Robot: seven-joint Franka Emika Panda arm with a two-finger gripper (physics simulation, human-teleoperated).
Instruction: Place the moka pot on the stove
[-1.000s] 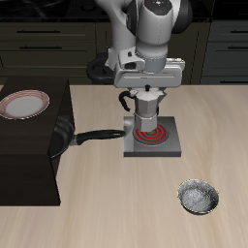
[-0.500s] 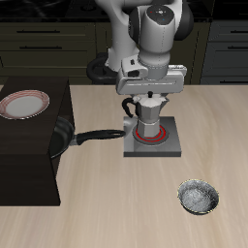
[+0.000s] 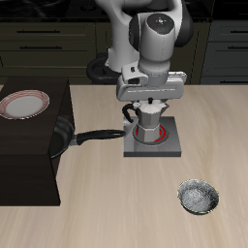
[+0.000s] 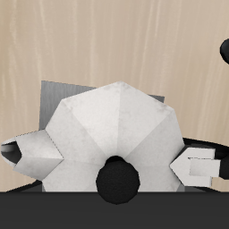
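Gripper (image 3: 151, 100) fingers are pinching the moka pot (image 3: 148, 123) by its top, pot sitting on the stove (image 3: 155, 141).

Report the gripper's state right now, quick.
Gripper: closed on the moka pot, which is over the stove.

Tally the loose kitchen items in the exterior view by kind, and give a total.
Moka pot: 1
Stove: 1
Frying pan: 1
Plate: 1
Speckled bowl: 1
Total: 5
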